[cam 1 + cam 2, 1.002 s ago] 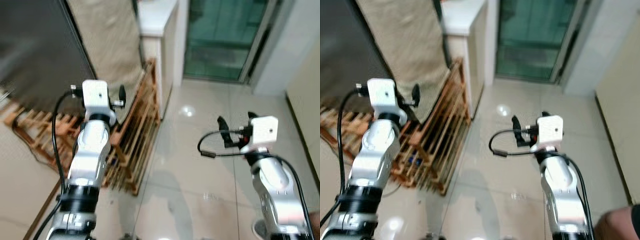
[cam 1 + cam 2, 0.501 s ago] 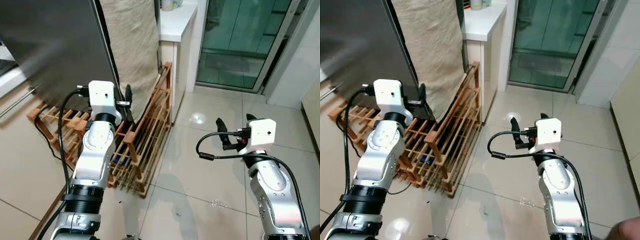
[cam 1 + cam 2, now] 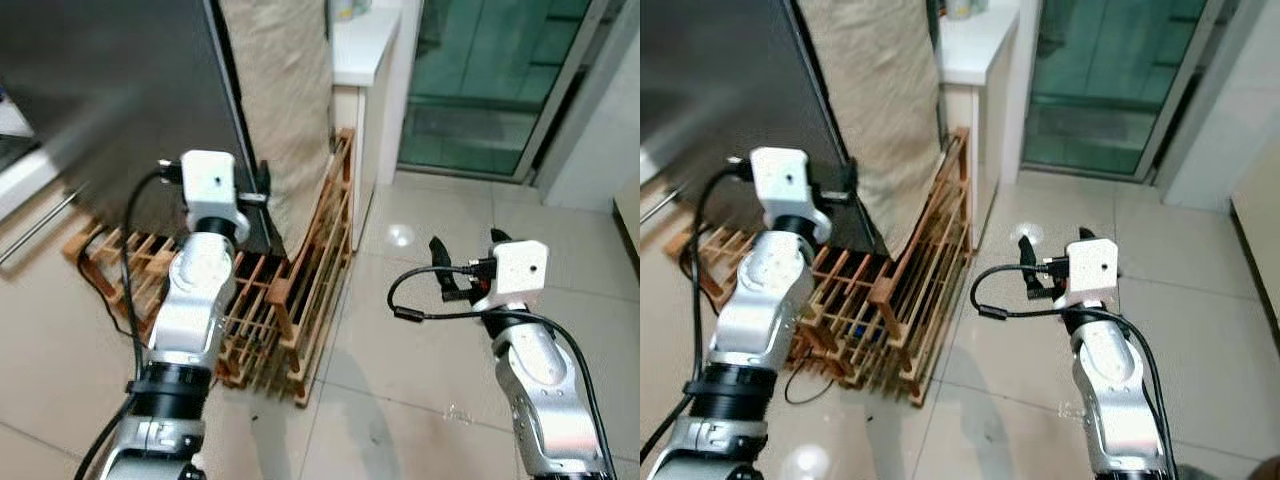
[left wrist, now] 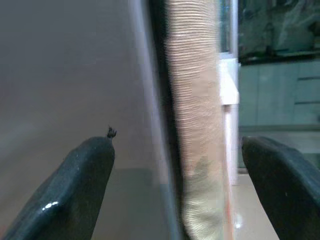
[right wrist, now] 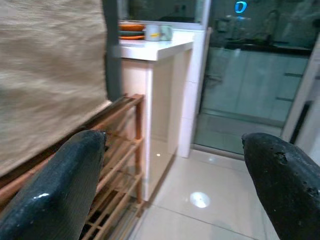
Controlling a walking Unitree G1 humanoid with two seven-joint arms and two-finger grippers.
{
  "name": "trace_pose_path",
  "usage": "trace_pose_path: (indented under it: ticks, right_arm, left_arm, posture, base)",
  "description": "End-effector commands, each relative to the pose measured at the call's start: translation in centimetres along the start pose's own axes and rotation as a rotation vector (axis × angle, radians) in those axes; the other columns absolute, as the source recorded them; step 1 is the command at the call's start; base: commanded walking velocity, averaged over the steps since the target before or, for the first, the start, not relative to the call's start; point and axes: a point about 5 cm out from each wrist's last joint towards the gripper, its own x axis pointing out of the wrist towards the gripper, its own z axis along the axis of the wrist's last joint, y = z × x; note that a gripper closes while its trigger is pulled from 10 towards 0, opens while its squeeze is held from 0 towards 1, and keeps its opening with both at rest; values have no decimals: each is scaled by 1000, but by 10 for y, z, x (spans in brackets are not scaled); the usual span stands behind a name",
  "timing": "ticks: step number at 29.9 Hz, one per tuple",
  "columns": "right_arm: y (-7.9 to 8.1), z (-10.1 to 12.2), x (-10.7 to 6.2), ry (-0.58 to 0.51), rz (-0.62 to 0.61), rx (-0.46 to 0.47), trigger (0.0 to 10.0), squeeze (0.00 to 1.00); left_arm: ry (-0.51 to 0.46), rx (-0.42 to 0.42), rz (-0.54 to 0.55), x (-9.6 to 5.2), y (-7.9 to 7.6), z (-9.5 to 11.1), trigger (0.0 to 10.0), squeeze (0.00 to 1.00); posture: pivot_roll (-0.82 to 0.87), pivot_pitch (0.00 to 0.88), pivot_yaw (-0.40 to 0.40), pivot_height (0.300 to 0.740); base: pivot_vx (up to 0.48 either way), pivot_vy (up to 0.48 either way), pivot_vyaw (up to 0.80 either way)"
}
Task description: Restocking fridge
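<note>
The camera has swung a touch since half a second ago, and the left gripper (image 4: 177,187) has closed in on the fridge (image 3: 110,90). That dark fridge fills the ten o'clock corner, its door edge running down to the raised left gripper, whose fingers (image 4: 82,175) stand wide apart with the edge between them, holding nothing. Below, at seven o'clock, a wooden rack (image 3: 300,290) leans on the floor (image 3: 420,340). Up at twelve hangs a beige cloth (image 3: 285,90), then a white counter (image 3: 365,45). At one o'clock, a glass door (image 3: 480,80). Over at four o'clock the right gripper (image 3: 470,255) hovers above the tiles, fingers (image 5: 55,180) spread, empty.
</note>
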Motion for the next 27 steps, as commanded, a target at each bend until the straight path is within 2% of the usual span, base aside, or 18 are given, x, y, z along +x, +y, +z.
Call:
trace_pose_path:
  ticks: [1, 7, 12, 15, 21, 24, 27]
  right_arm:
    - [2, 6, 1, -29, 0, -2, 10000, 125]
    - [2, 5, 1, -25, 4, -3, 10000, 129]
    - [1, 3, 1, -20, 8, -5, 10000, 125]
    - [1, 3, 1, -18, 8, -4, 10000, 129]
    - [-2, 5, 1, -24, -14, 21, 10000, 125]
    - [-9, 1, -9, -5, -33, 11, 10000, 129]
    - [-12, -2, -13, 11, -49, -2, 10000, 133]
  left_arm:
    - [-21, -6, 3, 0, 1, 6, 10000, 0]
    - [-26, -33, 32, -2, 3, 7, 10000, 0]
    - [12, -73, 32, -4, 4, 4, 10000, 0]
    - [48, -87, -17, -4, -4, 2, 10000, 0]
    - [119, -131, -213, 0, -39, 3, 10000, 0]
    - [135, -150, -265, 5, -52, 5, 10000, 0]
    - [133, -161, -273, 9, -56, 6, 10000, 0]
  posture:
    - [-143, 0, 84, 740]
    - [-140, 0, 80, 740]
    - [-137, 0, 75, 740]
    - [-136, 0, 72, 740]
    - [-135, 0, 65, 740]
    - [-141, 0, 62, 740]
    - [-150, 0, 66, 740]
  base:
    - [266, 401, 0]
    - [80, 124, 0]
    - [0, 0, 0]
    - [0, 0, 0]
    - [0, 0, 0]
    - [0, 0, 0]
    - [0, 0, 0]
